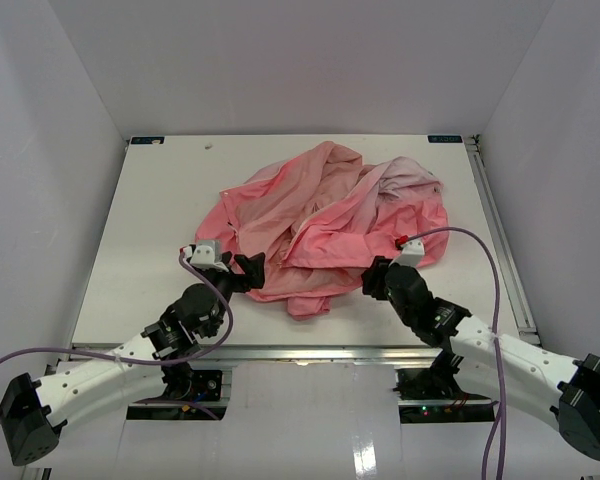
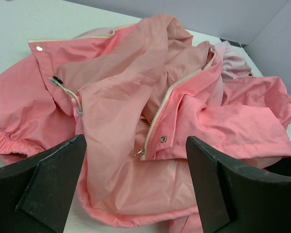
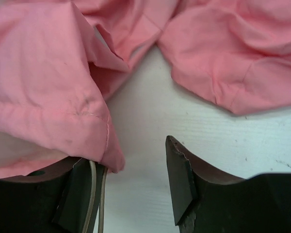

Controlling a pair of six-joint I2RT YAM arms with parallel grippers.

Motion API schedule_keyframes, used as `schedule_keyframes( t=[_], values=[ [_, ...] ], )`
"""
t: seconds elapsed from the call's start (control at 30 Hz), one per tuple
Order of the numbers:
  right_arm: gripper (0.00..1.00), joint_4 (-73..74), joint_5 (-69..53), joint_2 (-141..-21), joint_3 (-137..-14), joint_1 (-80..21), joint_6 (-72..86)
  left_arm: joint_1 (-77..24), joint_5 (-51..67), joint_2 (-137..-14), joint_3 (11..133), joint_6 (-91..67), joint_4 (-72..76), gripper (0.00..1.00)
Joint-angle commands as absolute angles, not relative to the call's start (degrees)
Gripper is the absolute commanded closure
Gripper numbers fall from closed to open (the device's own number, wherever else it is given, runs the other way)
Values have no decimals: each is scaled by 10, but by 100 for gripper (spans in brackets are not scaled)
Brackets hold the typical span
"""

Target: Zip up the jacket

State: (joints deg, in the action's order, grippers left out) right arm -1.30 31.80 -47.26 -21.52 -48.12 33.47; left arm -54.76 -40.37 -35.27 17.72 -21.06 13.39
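Observation:
The salmon-pink jacket [image 1: 325, 225] lies crumpled in a heap mid-table. My left gripper [image 1: 248, 270] stands wide open at the heap's near-left edge. In the left wrist view the jacket [image 2: 121, 97] fills the space ahead of the left gripper [image 2: 136, 145], with nothing between the fingers. A light zipper edge [image 2: 157, 114] runs down to a small metal slider [image 2: 139, 152], beside a snap stud [image 2: 163, 139]. My right gripper [image 1: 376, 278] is open at the near-right edge. In its own view a jacket fold [image 3: 48, 97] drapes over the left finger of the right gripper [image 3: 131, 160]; bare table shows between the jaws.
The white table [image 1: 150, 220] is boxed in by pale walls on three sides. A metal rail [image 1: 500, 230] runs along its right edge. Purple cables [image 1: 480, 250] loop from both wrists. A second jacket lobe [image 3: 233, 58] lies to the far right in the right wrist view.

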Motion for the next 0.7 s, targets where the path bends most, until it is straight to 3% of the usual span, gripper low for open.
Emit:
schedule_keyframes(
  t=[0.0, 0.47, 0.67],
  values=[
    [43, 24, 339, -466, -320, -484, 347, -548, -414, -348, 182, -213, 136, 6],
    [42, -65, 383, -589, -455, -584, 340, -548, -446, -330, 173, -234, 126, 5],
    [40, -25, 382, -789, -605, -601, 385, -548, -469, -299, 175, -249, 103, 5]
  ],
)
